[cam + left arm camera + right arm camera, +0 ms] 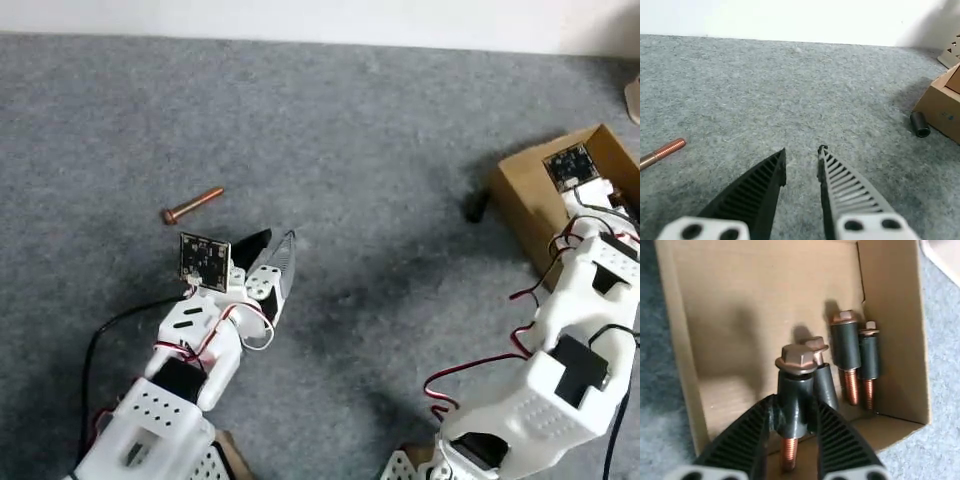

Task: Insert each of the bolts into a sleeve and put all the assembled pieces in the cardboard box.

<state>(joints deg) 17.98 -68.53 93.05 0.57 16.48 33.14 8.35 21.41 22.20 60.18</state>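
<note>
Right claw [793, 400] clenched on sleeved bolt [793, 382] (half hidden); left claw [802, 150] released; loose bolt [662, 152] edge-cropped.

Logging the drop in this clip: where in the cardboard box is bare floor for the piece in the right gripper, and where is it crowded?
Crowded: two assembled pieces along one wall, a third beside the held piece. From the held piece in the right gripper to the opposite wall, the cardboard box floor is bare.
</note>
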